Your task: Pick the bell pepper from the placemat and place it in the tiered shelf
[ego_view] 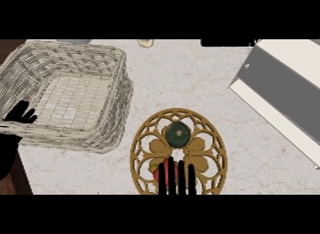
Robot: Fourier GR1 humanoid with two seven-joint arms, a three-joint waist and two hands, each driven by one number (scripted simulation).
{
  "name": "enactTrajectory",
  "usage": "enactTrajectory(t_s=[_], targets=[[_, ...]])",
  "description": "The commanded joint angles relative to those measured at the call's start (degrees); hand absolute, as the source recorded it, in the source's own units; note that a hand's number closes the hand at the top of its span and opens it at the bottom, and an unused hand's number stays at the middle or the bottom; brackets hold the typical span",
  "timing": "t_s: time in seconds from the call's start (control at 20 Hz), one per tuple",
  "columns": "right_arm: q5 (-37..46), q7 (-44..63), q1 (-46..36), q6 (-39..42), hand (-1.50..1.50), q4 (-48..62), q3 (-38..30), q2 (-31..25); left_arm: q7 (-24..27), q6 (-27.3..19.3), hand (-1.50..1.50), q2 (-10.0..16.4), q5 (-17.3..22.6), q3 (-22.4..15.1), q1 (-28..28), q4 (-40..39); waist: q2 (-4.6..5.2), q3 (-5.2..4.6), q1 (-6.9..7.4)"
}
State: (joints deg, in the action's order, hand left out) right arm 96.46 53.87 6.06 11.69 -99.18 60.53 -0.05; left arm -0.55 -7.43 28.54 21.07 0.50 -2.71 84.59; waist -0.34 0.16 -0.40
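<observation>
A dark green bell pepper [178,133] lies on the upper part of a round golden openwork placemat [213,151] at the lower centre. My right hand [176,177] comes in from the lower edge over the mat's near part. Its straight fingers point toward the pepper and stop a little short of it, holding nothing. Some red shows between those fingers; I cannot tell what it is. The white and grey tiered shelf [291,91] stands at the right, running slantwise. My left hand [19,113] rests open at the far left, fingers up.
A large wicker basket [28,64] fills the left half of the counter, its near corner close to the placemat. A small beige object [146,43] lies at the counter's far edge. Bare marble counter [189,77] lies between basket, mat and shelf.
</observation>
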Motion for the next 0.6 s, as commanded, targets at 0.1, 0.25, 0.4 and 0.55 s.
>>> enactTrajectory(t_s=[0.1, 0.25, 0.4, 0.55], targets=[[-8.53, 9.19, -11.55, 8.98, -1.50, 0.70, 0.80, 0.04, -1.78, -0.01, 0.00, -1.02, -4.63, -4.06, 3.35, -5.09, 0.68, -0.19, 0.50], [-9.43, 8.84, -10.40, 9.97, -1.50, 0.32, 0.18, 0.02, -1.22, 1.54, 0.00, -0.96, -3.63, -3.19, 0.48, -3.88, 0.47, -0.18, 0.64], [-11.92, 6.16, -14.22, 9.34, -1.50, 3.35, -6.78, 0.01, -2.50, 0.35, 0.00, -1.32, -4.32, -4.11, -1.41, -0.72, 0.50, -0.13, 1.11], [-11.44, 6.93, -15.13, 5.97, -1.50, 6.39, -4.74, 0.02, -3.42, 0.80, 0.00, -2.27, -4.21, -5.09, -1.70, 1.12, 0.34, -0.12, 1.03]])
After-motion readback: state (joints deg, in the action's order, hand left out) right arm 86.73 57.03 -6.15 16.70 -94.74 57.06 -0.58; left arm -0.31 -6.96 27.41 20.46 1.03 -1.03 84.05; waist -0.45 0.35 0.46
